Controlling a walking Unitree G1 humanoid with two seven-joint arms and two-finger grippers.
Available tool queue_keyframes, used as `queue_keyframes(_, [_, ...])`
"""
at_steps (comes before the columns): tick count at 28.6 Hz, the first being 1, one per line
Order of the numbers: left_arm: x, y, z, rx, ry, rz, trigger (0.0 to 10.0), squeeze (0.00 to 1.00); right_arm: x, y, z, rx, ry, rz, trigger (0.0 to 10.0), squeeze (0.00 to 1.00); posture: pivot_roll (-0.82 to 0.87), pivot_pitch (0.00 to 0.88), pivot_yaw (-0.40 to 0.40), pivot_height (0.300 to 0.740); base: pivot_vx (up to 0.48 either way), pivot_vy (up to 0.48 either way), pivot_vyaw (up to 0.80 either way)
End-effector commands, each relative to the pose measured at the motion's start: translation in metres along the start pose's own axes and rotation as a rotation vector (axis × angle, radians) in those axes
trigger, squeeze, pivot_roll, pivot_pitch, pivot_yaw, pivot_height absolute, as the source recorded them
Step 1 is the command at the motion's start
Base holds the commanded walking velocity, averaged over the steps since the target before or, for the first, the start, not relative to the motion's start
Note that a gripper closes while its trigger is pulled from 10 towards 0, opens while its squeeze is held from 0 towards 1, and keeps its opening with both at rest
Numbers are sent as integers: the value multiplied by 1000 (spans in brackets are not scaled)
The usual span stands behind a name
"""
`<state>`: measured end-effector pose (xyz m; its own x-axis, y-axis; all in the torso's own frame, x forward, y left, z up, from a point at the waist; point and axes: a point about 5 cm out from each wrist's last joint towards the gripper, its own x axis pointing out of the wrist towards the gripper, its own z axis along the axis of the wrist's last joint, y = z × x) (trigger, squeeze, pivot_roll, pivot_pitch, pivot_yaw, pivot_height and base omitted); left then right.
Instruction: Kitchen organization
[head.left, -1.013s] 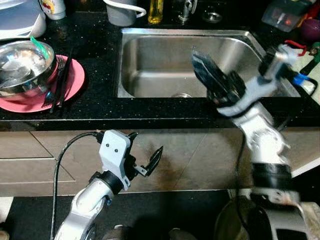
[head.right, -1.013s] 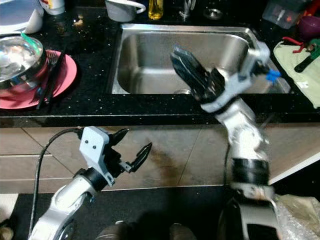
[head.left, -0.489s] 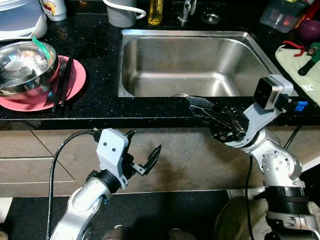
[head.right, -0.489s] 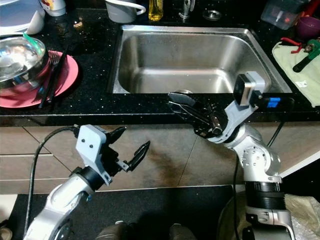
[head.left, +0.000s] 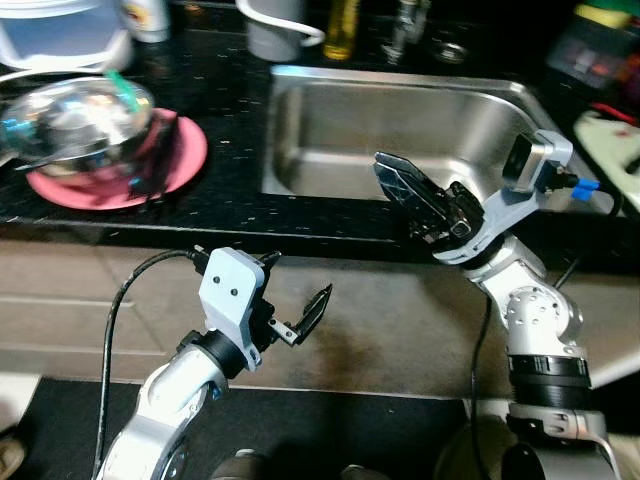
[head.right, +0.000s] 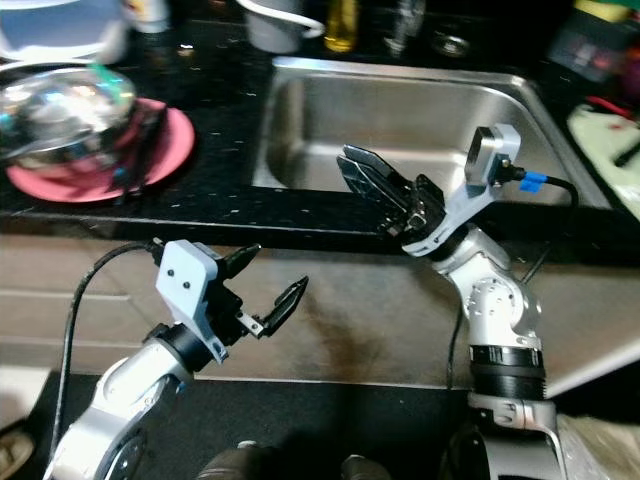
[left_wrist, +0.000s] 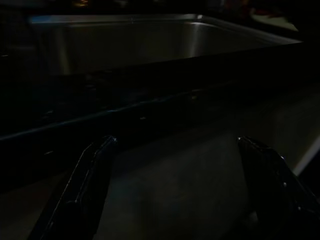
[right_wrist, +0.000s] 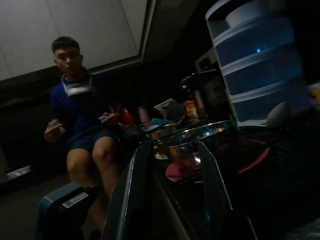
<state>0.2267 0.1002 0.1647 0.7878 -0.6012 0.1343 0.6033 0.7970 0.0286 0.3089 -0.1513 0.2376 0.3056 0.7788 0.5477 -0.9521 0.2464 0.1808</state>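
Over sink (head.left: 400, 130) front edge: right hand (head.left: 405, 185) open, empty | in front of table (head.left: 230, 190): left hand (head.left: 295, 300) open | bowl (head.left: 85, 110) blurry

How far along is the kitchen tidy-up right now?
Nothing looks done yet. Both end effectors are empty: the left end effector open in front of the counter, the right end effector over the sink front rim. The metal bowl on the pink plate is left.

Eye views: head-mounted pair, looking down and forward over the desk (head.left: 230, 195) front edge; both share the sink (head.left: 400, 130) and pink plate (head.right: 170, 140).
Left wrist view: just above desk height, close in front of the desk's front edge, facing the sink rim.
Right wrist view: desk height, facing along the desk toward a seated person (right_wrist: 80, 125).
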Motion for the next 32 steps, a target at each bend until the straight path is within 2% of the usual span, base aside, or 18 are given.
queue_keyframes(1, [4,-3,-3,-11,15,-17,10000,0,-2,-1,-1,-5,5,-18,10000,0,52,97,-66,740,0,0,763])
queue_keyframes(15, [7,-8,-3,-9,16,-44,10000,0,3,-5,-3,-23,-10,-63,10000,0,52,99,-67,740,0,0,762])
queue_keyframes(26, [11,-9,-2,-8,6,-48,10000,0,6,-17,-2,-45,-5,-168,10000,0,48,98,-67,740,0,0,0])
queue_keyframes(30, [14,-9,10,12,-29,-57,10000,0,5,-19,-1,-41,-12,-172,10000,0,50,97,-70,740,0,0,0])
queue_keyframes(32, [16,-10,23,34,-64,-76,10000,0,4,-20,0,-41,-14,-176,10000,0,50,97,-70,740,0,0,0])
